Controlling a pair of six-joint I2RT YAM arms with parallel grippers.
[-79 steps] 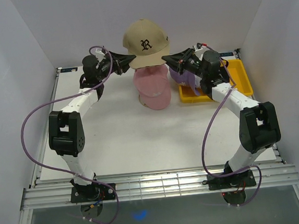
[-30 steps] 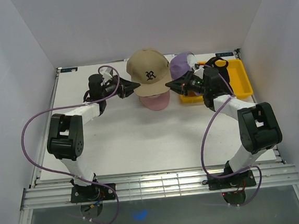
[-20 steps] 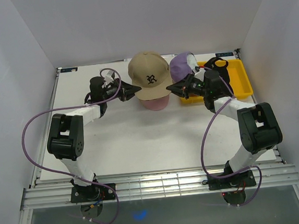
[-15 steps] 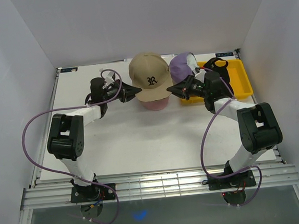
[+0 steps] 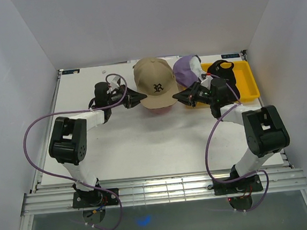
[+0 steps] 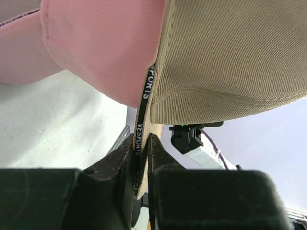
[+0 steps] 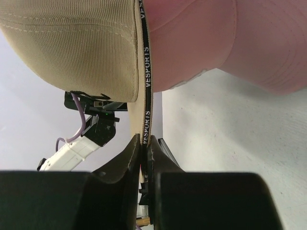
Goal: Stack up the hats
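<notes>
A tan cap (image 5: 155, 82) with a black R logo sits low over a pink cap (image 5: 161, 110), which shows only as a sliver under the tan brim. My left gripper (image 5: 137, 98) is shut on the tan cap's left rim, and my right gripper (image 5: 178, 96) is shut on its right rim. In the left wrist view the gripper (image 6: 140, 148) pinches the tan cap's (image 6: 230, 57) sweatband beside the pink cap (image 6: 105, 48). The right wrist view shows the same: gripper (image 7: 144, 143), tan cap (image 7: 72, 43), pink cap (image 7: 201, 43). A purple cap (image 5: 183, 72) lies right of them. A black cap shows in the yellow tray.
A flat yellow tray (image 5: 247, 82) lies at the back right, under my right arm's wrist. The purple cap rests against its left end. White walls close in the table on three sides.
Both grippers have brought the tan cap down from well above the pink cap and toward the near side, so that it now covers almost all of the pink cap.
</notes>
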